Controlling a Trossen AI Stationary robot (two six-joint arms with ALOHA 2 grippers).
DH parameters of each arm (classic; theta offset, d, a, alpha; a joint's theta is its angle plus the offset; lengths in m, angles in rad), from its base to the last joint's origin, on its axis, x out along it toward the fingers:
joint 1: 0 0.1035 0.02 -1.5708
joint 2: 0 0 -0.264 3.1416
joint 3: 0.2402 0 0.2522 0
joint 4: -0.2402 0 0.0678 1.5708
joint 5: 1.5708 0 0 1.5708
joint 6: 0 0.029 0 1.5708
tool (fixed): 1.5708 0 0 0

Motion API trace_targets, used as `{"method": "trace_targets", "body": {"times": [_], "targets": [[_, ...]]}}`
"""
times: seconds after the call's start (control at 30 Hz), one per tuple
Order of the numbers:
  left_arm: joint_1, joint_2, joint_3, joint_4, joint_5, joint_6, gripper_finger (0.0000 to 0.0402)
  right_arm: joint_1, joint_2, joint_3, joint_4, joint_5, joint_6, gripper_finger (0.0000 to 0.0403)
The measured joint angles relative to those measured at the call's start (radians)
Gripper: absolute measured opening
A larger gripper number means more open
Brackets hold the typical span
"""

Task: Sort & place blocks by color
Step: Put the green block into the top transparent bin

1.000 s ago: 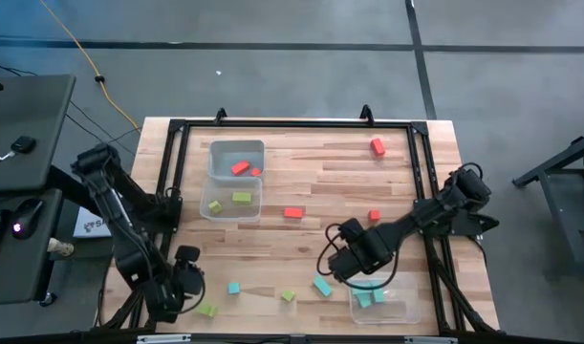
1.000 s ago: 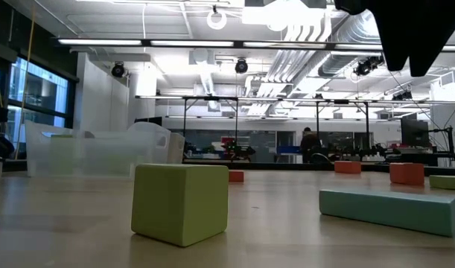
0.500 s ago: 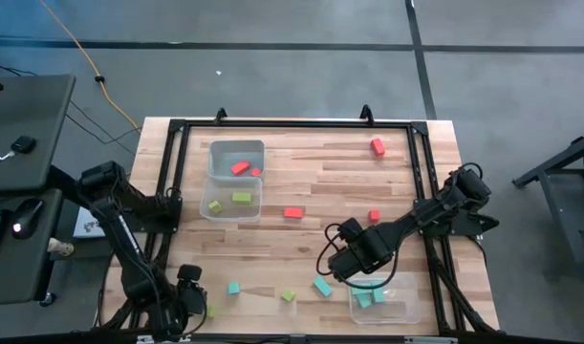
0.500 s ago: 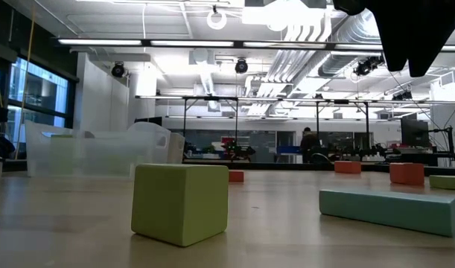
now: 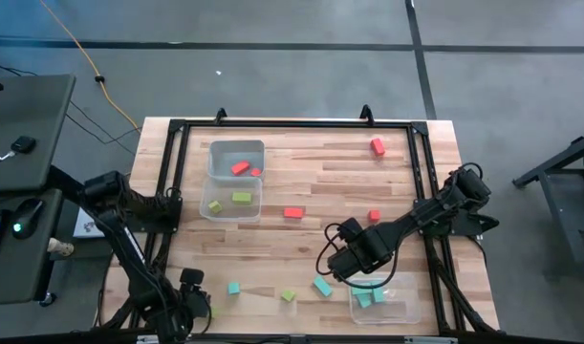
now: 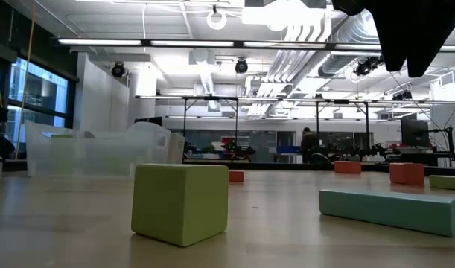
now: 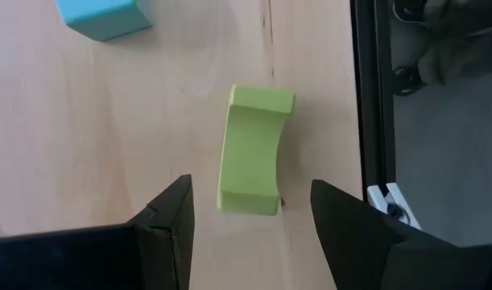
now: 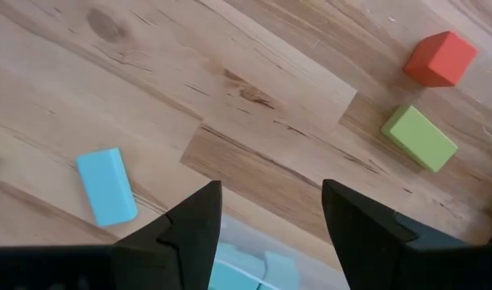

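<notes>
Left gripper (image 5: 189, 296) low at the frame's lower left, fingers part open, empty, over a green block (image 7: 252, 151) at the table (image 5: 311, 167) edge. Right gripper (image 5: 341, 266) lower centre-right, fingers apart, empty, above the teal tub (image 5: 379, 298). Teal bar (image 5: 322, 286) just left of it; red and green blocks scattered mid-table.

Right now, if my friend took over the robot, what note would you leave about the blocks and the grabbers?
Left gripper: open, empty, above a lime green notched block at the near-left table edge.
Right gripper: open, empty, over the near clear plastic tub.
Done: teal blocks in that tub; red blocks and lime green blocks in the two far-left tubs.
Left: loose red blocks, teal blocks and a small lime green cube on the wooden table.
</notes>
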Motion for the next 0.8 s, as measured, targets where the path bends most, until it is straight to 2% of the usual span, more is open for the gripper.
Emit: {"method": "trace_targets", "body": {"times": [0.67, 0.8], "targets": [[0.000, 0.018, 0.000, 0.008, -0.002, 0.046, 0.0181, 0.000, 0.000, 0.000, 0.032, 0.029, 0.000, 0.0204], [0.000, 0.018, -0.034, 0.061, 0.010, 0.045, 0.0181, 0.000, 0.000, 0.000, 0.032, 0.030, 0.000, 0.0204]]}}
